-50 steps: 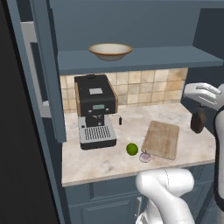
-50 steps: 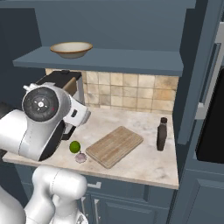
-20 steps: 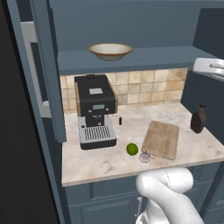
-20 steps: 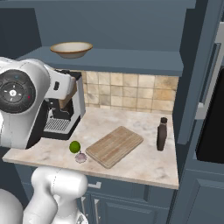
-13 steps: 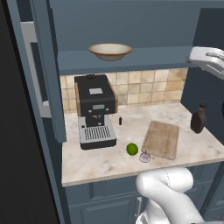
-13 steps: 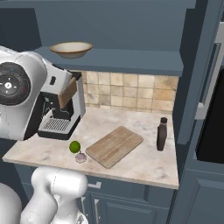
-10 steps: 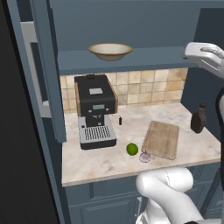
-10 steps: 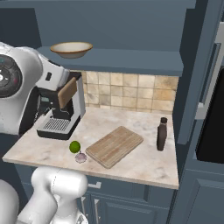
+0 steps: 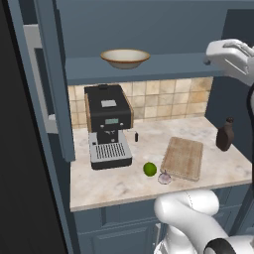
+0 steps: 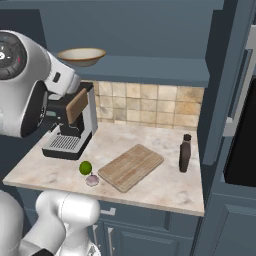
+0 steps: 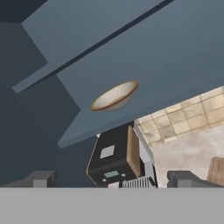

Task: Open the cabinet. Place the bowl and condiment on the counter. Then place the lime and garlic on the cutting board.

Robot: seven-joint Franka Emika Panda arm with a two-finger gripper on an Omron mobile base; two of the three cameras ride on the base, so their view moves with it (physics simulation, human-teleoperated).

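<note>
The cabinet stands open, its doors swung out at the left and right. The cream bowl rests on the blue shelf, also seen as the bowl and the bowl. The condiment stands upright at the counter's right end. The lime and garlic lie on the counter just left of the cutting board. My gripper is open and holds nothing. It hangs at shelf height, right of the bowl and well short of it, facing it.
A black coffee machine stands on the counter under the bowl. Tan tiles back the counter. A tall dark unit closes off the left side. My white hand sits by the shelf's right end.
The arm has risen to shelf height and swung toward the bowl. The gripper stays open. Nothing on the counter or shelf has moved.
</note>
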